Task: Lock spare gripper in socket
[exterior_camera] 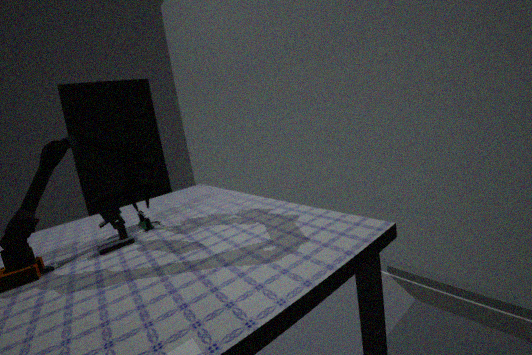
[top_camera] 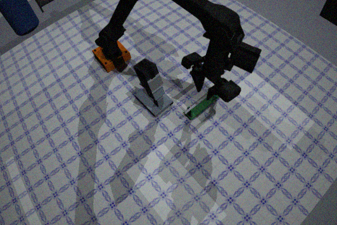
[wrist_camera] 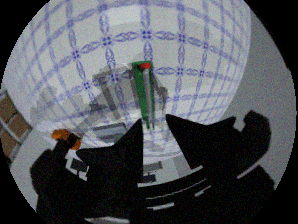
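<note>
A green holder (top_camera: 199,109) (exterior_camera: 145,225) (wrist_camera: 141,95) lies on the table with a thin grey bar (wrist_camera: 147,92) along it. A red end (wrist_camera: 145,65) shows at the bar's far tip in the wrist view; it looks like the lock pin. My gripper (top_camera: 204,92) (wrist_camera: 153,119) is partly open and empty, pointing down just above the near end of the green holder. The mount has a flat grey base (top_camera: 162,104) and an upright with a pale block and a dark top (top_camera: 146,68). Its socket is too dark to read, and I cannot tell the spare gripper apart.
The arm's orange base (top_camera: 111,61) (wrist_camera: 61,134) stands behind the mount. The mount is left of my gripper in the top view. The tabletop's near corner (exterior_camera: 392,227) shows in the exterior view. A blue bin (top_camera: 19,9) stands on the floor off the table.
</note>
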{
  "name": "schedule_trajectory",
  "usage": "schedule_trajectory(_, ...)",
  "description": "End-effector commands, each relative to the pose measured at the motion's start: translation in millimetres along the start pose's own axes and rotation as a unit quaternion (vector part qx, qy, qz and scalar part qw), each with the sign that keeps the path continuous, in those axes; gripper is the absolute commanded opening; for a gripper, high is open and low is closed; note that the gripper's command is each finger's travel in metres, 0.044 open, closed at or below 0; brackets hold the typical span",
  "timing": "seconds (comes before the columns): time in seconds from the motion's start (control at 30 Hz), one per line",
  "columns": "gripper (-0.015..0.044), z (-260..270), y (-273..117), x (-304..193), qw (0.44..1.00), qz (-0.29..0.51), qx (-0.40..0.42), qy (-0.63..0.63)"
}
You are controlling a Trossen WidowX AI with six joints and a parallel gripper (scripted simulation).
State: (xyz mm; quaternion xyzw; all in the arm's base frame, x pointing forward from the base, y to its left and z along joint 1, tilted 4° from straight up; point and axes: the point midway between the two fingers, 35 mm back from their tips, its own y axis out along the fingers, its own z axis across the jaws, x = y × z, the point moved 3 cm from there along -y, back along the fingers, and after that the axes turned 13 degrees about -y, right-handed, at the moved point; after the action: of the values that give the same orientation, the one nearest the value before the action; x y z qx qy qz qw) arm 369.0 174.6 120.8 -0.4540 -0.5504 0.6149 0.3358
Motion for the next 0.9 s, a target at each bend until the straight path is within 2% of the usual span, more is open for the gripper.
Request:
schedule_trajectory(0.0, 0.0180, 0.1, 8.6, 2.0, 1.000, -0.001, 0.003, -0.002)
schedule_trajectory(0.87, 0.0180, -0.6, 50.6, 11.3, 1.000, -0.001, 0.003, -0.002)
